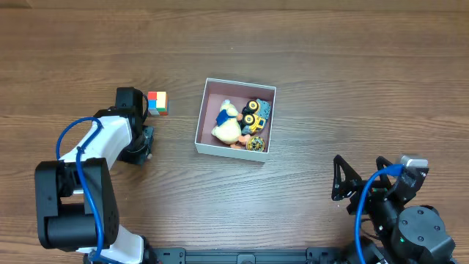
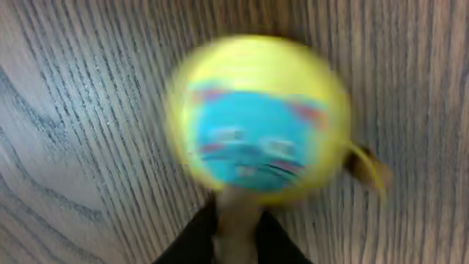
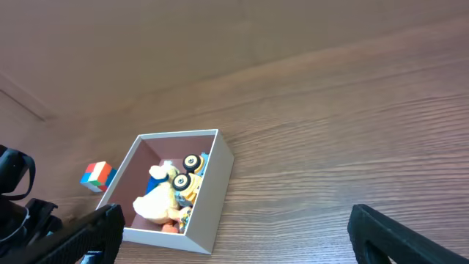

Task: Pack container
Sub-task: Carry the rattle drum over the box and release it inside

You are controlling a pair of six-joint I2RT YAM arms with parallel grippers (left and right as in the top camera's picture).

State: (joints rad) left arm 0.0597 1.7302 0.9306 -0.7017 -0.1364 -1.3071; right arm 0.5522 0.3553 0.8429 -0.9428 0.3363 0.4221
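We see the square shallow white-walled container (image 1: 231, 150) mid-table, with small toys (image 1: 242, 121) inside. The left gripper (image 1: 144, 141) stands apart to its left, at a blurred round yellow toy with a blue face (image 2: 256, 117) (clenched or released, we cannot tell). The right gripper (image 3: 234, 220) is spread wide, grasping nothing.
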